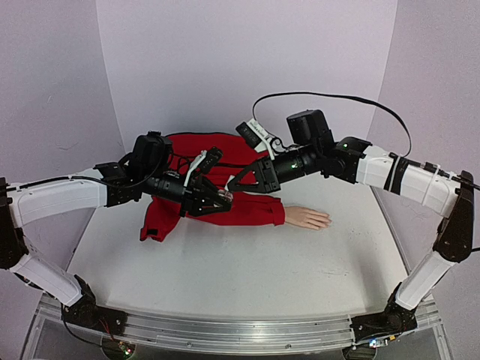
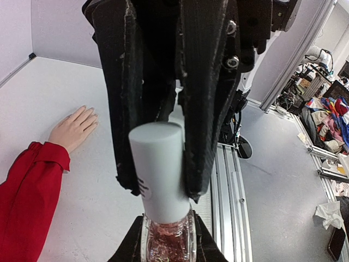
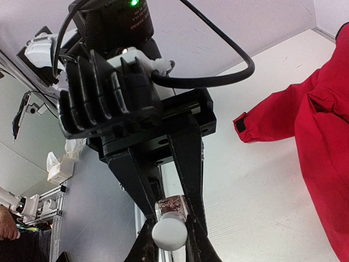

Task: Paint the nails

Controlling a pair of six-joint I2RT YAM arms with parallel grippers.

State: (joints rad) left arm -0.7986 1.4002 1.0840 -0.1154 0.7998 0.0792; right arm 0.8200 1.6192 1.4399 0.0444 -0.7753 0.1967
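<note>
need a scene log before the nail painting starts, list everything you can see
small clear glass bottle of polish: one, pinkish contents, held between both end effectors
white cylindrical plastic cap: one, white, on top of the bottle
pale skin-coloured mannequin hand: one, skin tone, flat on the table right of centre
red fabric long-sleeved garment: one, red, across the table's far middle, cuff at the hand
flat white table: one, white, under everything
plain backdrop walls: three, pale lilac, behind and at both sides of the table
arms: two, white and black, left, right
left end effector: one, black, shut on the bottle's glass
right end effector: one, black, shut on the cap
</note>
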